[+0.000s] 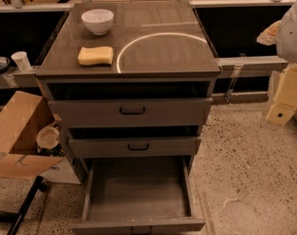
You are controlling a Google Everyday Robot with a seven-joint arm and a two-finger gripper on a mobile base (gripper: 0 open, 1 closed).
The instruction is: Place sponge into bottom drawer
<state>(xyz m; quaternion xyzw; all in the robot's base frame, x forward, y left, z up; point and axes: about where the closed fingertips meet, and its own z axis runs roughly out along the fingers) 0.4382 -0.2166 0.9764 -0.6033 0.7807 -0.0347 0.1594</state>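
On the bench point(155, 18), a grey-brown cabinet top with a glossy sheen: sponge point(95, 56) near the front left corner, lying flat, pale yellow, wavy along its edges. Behind it, toward the back left and apart from it: a white bowl point(97, 21), upright. To the right of the sponge, a bright curved ring of reflected light across the surface. Below the top, three drawers in a stack. Uppermost drawer point(132, 111) out a little, a dark gap above its front; middle drawer point(138, 146) out slightly further. Lowest of all, the bottom drawer point(138, 190), standing far out toward the camera, its flat grey floor in full view between low sides, its front panel at the lower edge of the view. Gripper point(284, 102) at the far right edge, pale yellow beneath a white rounded arm part, well apart from the sponge and off to the side of the cabinet, hanging above the speckled floor point(246, 155). Jaws apart or together: cannot tell. To the left of the cabinet, an open cardboard box point(18, 131) on the floor, and further back a small white cup point(21, 60) on a low ledge.
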